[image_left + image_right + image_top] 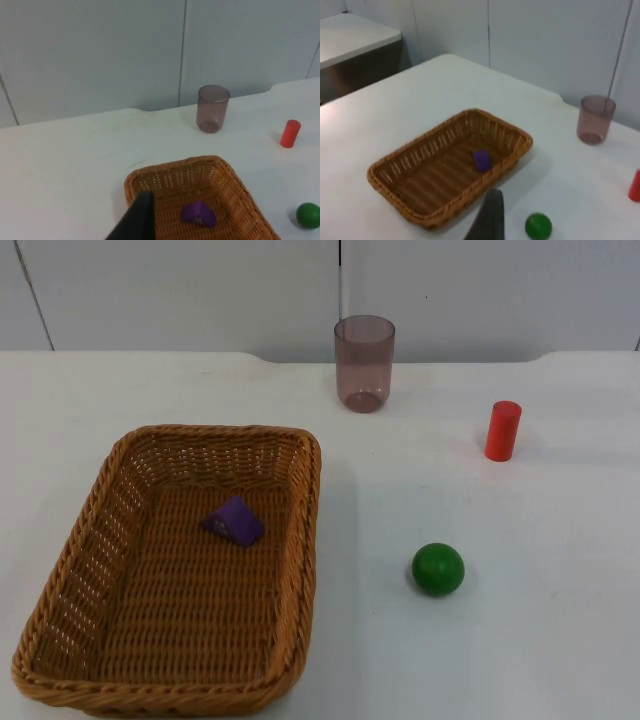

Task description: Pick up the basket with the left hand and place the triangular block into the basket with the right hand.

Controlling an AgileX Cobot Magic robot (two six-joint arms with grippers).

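A woven brown basket (312, 502) rests on the white table, on its left half. A purple triangular block (233, 519) lies inside it, near the middle of the far half. My left gripper (136, 222) hangs high over the table beside a corner of the basket (172, 171), apart from it, with the block (198, 214) visible inside. My right gripper (490, 216) is also held high, off the long side of the basket (400, 197), and holds nothing that I can see. From there the block (481, 160) lies on the basket floor. Both arms are held back from the table's middle.
A translucent pink cup (364, 363) stands upright at the back by the grey wall. A red cylinder (503, 430) stands at the right rear. A green ball (438, 568) lies right of the basket. Another table surface (355, 37) stands beyond the left edge.
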